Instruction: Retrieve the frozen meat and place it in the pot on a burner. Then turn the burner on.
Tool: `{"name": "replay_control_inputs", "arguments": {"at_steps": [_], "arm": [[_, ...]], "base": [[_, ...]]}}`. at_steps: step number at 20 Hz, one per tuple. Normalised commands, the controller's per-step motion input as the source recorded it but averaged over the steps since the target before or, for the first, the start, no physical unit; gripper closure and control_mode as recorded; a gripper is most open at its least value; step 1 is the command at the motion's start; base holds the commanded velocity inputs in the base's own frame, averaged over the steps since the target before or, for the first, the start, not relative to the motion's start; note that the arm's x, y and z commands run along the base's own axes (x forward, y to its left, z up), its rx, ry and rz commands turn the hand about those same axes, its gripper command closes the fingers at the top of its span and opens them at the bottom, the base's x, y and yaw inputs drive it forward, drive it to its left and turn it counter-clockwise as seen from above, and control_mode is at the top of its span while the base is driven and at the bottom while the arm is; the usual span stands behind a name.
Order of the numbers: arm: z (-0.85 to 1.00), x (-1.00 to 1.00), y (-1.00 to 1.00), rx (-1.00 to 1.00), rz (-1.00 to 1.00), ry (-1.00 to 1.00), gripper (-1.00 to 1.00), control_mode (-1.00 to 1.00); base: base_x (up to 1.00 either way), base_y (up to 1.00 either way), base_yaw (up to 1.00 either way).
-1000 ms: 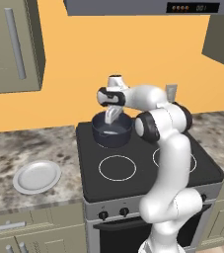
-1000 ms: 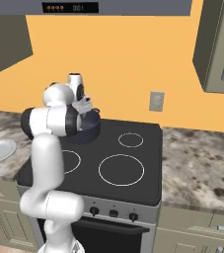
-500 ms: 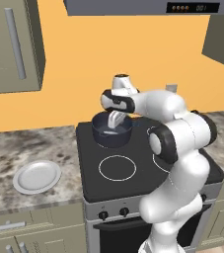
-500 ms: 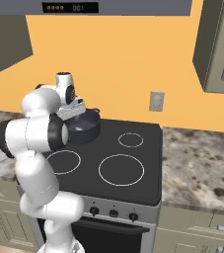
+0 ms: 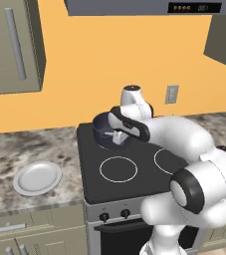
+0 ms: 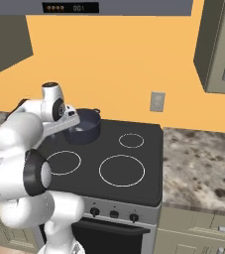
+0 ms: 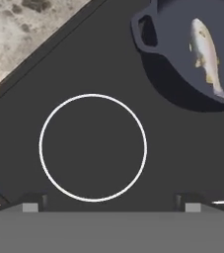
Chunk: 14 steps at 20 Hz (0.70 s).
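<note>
Pot [image 5: 106, 130] sits on the back-left burner of the black stove [image 5: 134, 174], frozen meat [image 7: 206, 55] lying inside it — the fish shape is clear from the hand view. Gripper [image 7: 108, 206] hangs above the stovetop beside the pot, fingers spread wide, holding nothing. Front-left burner ring [image 7: 93, 147] sits bare under the hand. White plate [image 5: 37, 178] rests on the granite counter [image 5: 15, 154] left of the stove — seen from the left base view. Knobs [image 6: 114, 214] line the stove front.
</note>
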Motion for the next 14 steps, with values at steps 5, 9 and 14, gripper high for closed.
{"name": "replay_control_inputs", "arguments": {"at_steps": [5,9,14], "arm": [[-0.01,-0.11,0.00,0.00,-0.41,0.01,-1.00,-1.00],[0.00,-0.01,0.00,0.01,-0.50,0.00,-1.00,-1.00],[0.00,-0.01,-0.10,0.01,-0.26,0.00,-1.00,-1.00]], "base": [[0.00,0.00,0.00],[0.00,0.00,0.00],[0.00,0.00,0.00]]}}
